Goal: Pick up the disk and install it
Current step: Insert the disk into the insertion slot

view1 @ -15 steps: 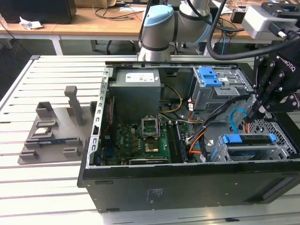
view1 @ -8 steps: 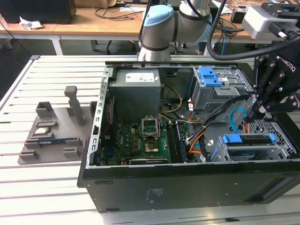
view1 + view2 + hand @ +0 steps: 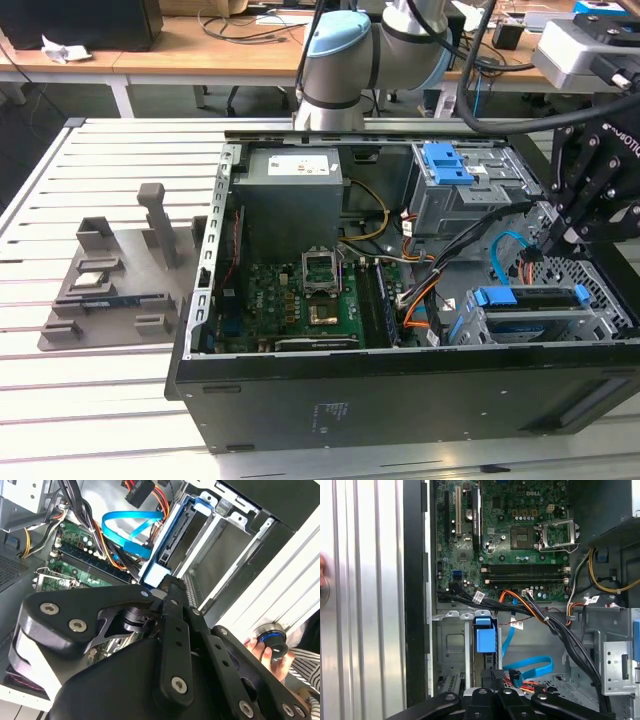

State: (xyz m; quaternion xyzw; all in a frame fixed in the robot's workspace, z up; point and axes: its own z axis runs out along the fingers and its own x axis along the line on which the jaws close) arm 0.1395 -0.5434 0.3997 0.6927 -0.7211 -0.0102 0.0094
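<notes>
green motherboard, grey power supply

From my remote seat this reads as a robotics or electronics lab. I see an opened desktop computer case lying on a slatted aluminium work table, its green motherboard and bundled cables exposed. A grey fixture tray with upright holders sits on the table towards the exterior view's left. Behind, wooden benches carry loose cables and equipment, and the robot arm's base stands at the table's far edge.
</notes>
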